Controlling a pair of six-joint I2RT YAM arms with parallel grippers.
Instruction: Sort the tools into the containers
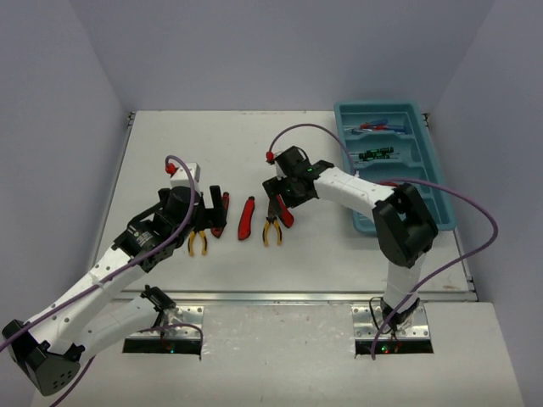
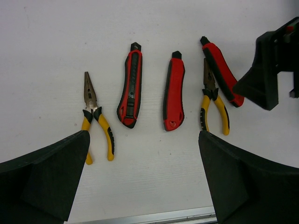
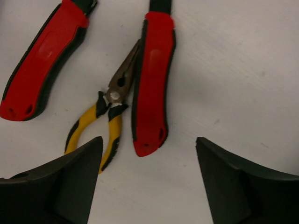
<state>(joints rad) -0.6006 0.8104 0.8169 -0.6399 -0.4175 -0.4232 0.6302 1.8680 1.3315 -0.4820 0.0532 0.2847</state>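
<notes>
Red-handled utility knife [image 3: 152, 79] lies on the white surface [image 1: 170, 144], well left of the teal plastic tray [image 1: 434, 161], touching yellow-handled pliers [image 3: 110, 112]. Risk: my right fingers [image 3: 70, 177], pointed down, wide open and empty, may catch the pliers on closing. Left fingers [image 2: 51, 172] hover fully open, empty, farther from the tray.

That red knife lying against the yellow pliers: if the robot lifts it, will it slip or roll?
The knife looks stiff and flat-sided, so it probably won't roll or bend. Its black rubbery-looking edging should help against slipping. The nose of the pliers seems to touch it, so lifting may nudge them.
</notes>
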